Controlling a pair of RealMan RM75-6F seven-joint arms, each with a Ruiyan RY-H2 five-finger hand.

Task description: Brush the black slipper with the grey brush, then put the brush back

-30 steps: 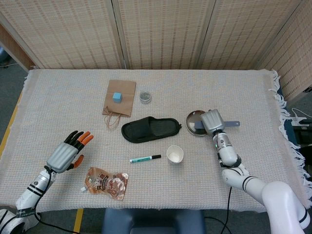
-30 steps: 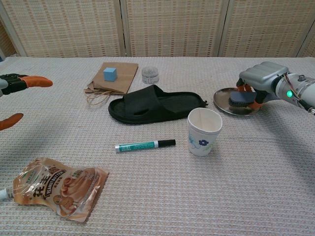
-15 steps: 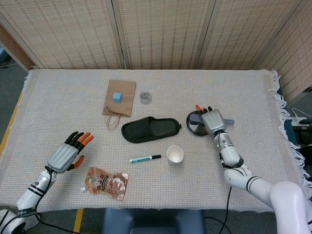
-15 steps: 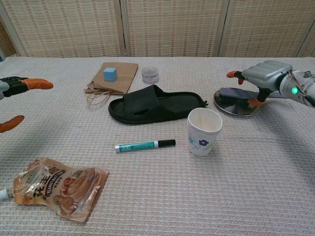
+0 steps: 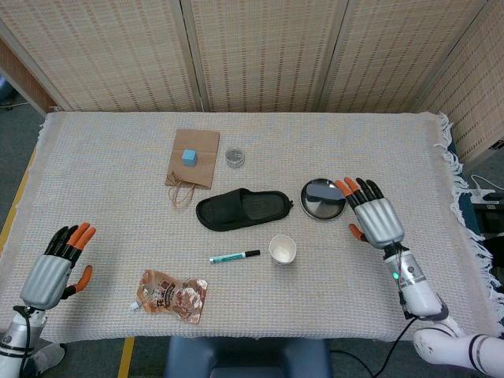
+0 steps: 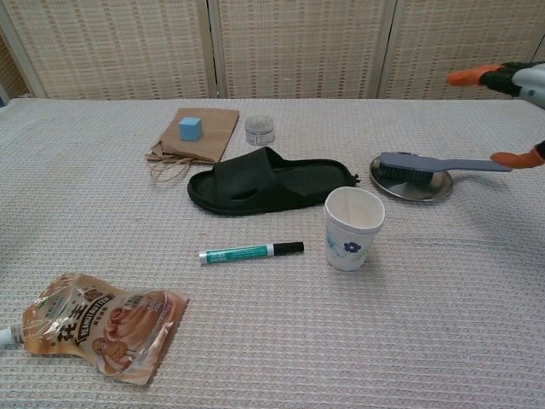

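Seen from above: a bench point(image 5: 102, 150) covered in pale woven cloth, with a black rubber slipper point(image 5: 244, 209) lying flat near the middle. To its right, a round shiny metal dish point(image 5: 319, 206) holding the grey long-handled brush point(image 6: 430, 164), bristles down on the dish, handle reaching out past the rim toward the robot's right side. Right hand point(image 5: 375, 214) just beside the dish, fingers spread and straight, holding nothing, not touching the brush. Left hand point(image 5: 57, 268) far off at the near left edge of the bench, also spread and empty.

Also on the bench: a white paper cup with a blue flower print point(image 6: 353, 227) standing just in front of the slipper's heel end, a teal marker pen with a black cap point(image 5: 235, 256), a brown paper bag point(image 5: 194, 157) with a small blue cube point(image 5: 189, 156) on it, a small round glass jar point(image 5: 235, 157), and an orange snack pouch point(image 5: 174, 294).

Likely risks from here: handle overhanging the dish, so a stray knock could tip the brush off or slide the dish. Cup close to the dish and slipper, easily toppled by a low sweep of the right arm.
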